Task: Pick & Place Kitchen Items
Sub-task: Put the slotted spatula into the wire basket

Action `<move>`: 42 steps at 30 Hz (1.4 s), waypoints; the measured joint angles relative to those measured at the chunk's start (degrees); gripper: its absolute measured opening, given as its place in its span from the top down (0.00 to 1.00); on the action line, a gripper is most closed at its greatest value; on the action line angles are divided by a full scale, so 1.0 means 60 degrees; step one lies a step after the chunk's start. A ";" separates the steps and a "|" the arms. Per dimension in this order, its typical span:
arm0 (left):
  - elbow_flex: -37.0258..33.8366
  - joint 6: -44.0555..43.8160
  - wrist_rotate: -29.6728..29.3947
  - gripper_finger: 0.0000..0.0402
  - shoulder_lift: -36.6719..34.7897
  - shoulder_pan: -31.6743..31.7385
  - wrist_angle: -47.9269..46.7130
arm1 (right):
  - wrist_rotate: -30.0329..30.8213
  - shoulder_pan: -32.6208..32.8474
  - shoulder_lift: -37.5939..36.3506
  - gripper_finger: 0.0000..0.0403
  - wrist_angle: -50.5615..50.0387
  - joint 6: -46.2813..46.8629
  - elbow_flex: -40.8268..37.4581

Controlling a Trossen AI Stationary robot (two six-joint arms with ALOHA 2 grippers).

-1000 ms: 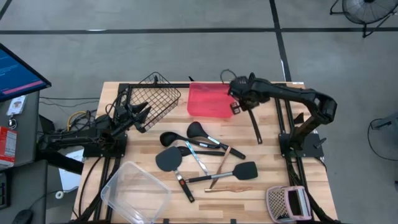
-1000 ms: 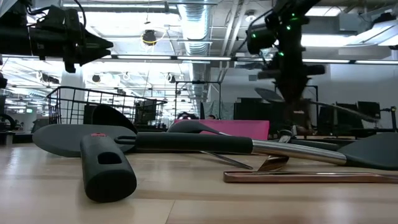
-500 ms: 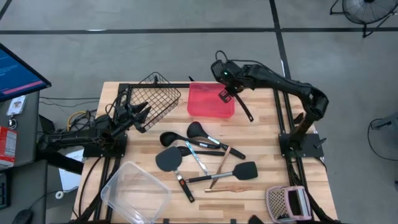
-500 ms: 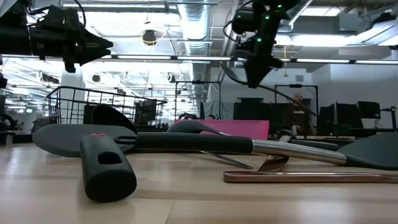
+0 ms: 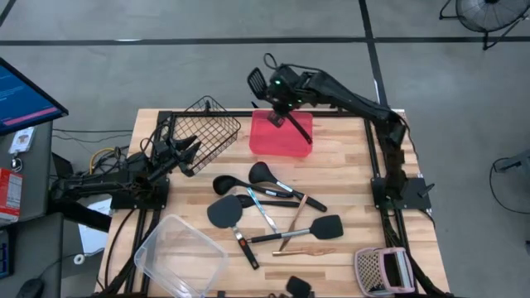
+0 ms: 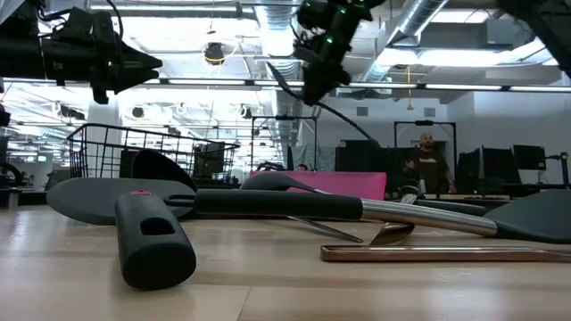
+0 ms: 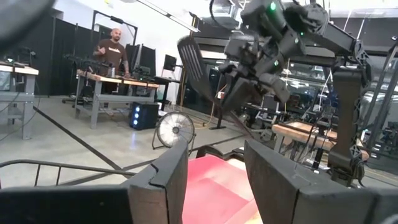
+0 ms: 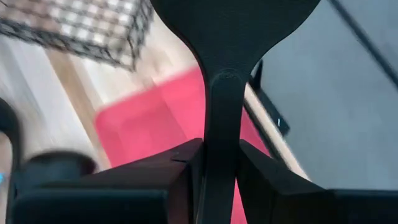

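My right gripper (image 5: 280, 103) is shut on a black slotted turner (image 5: 258, 80) high above the far edge of the red tray (image 5: 281, 136); it also shows in the low view (image 6: 321, 62) and the left wrist view (image 7: 249, 74). Other kitchen items lie flat mid-table: black ladles (image 5: 248, 178), a black spatula (image 5: 224, 213), a black turner (image 5: 327, 226), a slim silver piece (image 5: 263, 211), a copper stick (image 5: 305, 250). My left gripper (image 5: 187, 152) hangs open and empty beside the black wire basket (image 5: 209, 131). My right gripper pinches the turner's handle just below the head (image 8: 221, 149) between its two fingers (image 8: 180, 180), which lie across the handle. The turner is lifted clear and tilted: its head (image 5: 257, 80) is past the tray's far edge, its free handle end (image 5: 308, 139) slants down over the tray.
A clear tub (image 5: 180, 255) sits at the near left and a pinkish mesh item (image 5: 383, 269) at the near right. The wire basket stands upright at the far left. A person (image 6: 426, 165) stands in the room beyond the table.
My right gripper has carried the turner up and toward the table's far left, from right of the red tray to above the tray's far edge, turning as it went. The turner has stayed in the hold, clear of the table; its handle now hangs over the tray.
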 joint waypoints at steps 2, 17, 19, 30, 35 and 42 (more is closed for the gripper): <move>0.0003 -0.0004 -0.0001 0.65 0.0000 0.0000 -0.0006 | -0.0015 0.0127 0.0314 0.81 -0.0021 -0.0170 0.0507; -0.0001 -0.1291 0.0026 0.55 0.0000 0.0001 0.0063 | -0.0591 0.1121 0.0963 0.81 0.1533 -0.0545 0.2430; -0.0001 -0.1316 0.0117 0.50 0.0000 0.0001 0.0074 | -0.0958 0.1229 0.0959 0.81 0.1632 -0.0403 0.2577; 0.0371 -0.1458 0.0400 0.34 0.1407 0.0002 0.0191 | -0.1814 0.2012 0.0963 0.81 0.3982 -0.0316 0.2657; 0.1259 -0.0647 0.0736 0.34 0.3008 0.0003 0.0650 | -0.1816 0.2230 0.0963 0.81 0.4683 -0.0316 0.2657; 0.2192 0.0169 0.1062 0.31 0.4869 0.0004 0.1250 | -0.1823 0.2358 0.0963 0.81 0.4951 -0.0316 0.2657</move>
